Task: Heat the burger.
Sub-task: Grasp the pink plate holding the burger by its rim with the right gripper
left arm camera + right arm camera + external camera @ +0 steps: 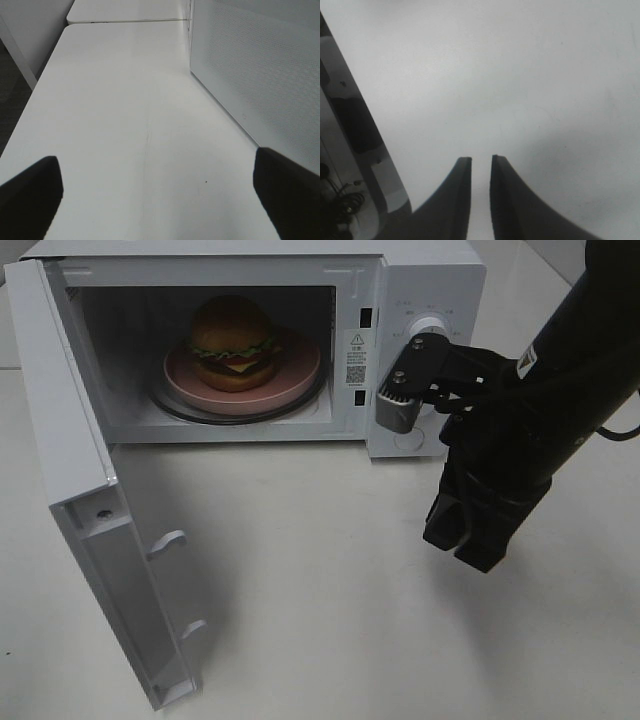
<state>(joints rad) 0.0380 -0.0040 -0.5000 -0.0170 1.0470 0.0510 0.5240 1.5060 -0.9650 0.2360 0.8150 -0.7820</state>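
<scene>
The burger, with a glossy brown bun, lettuce and a dark patty, sits on a pink plate inside the open microwave. My right gripper hangs in front of the microwave's control panel, pointing down at the table, well to the right of the burger. In the right wrist view its fingers stand a narrow gap apart over bare table with nothing between them. My left gripper is wide open and empty, beside the microwave's perforated open door; the high view does not show it.
The microwave door swings out to the front left over the white table. A round knob sits on the control panel just behind the right arm. The plate rests on a glass turntable.
</scene>
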